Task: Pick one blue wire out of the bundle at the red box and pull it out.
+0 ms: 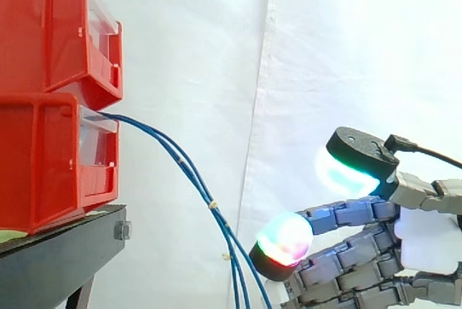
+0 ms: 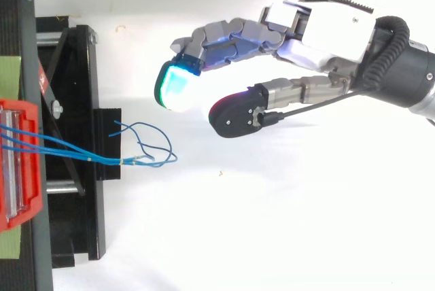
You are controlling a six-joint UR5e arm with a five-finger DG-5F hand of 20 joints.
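Blue wires (image 2: 126, 162) trailing from red box (image 1: 43, 157), seemingly just clear of hand (image 2: 319, 29), fingers (image 2: 178, 86) spread and empty

The arm (image 2: 411, 66) enters from 3 o'clock in the top view, and the hand (image 2: 319, 29) reaches toward 9 o'clock with its fingers (image 2: 228, 36) curved and close together. The thumb (image 2: 292, 94) stretches out apart from them, at their 6 o'clock seen from above and their 12 o'clock in the side view, leaving an open gap. The pads (image 1: 289, 238) glow white, green and cyan.
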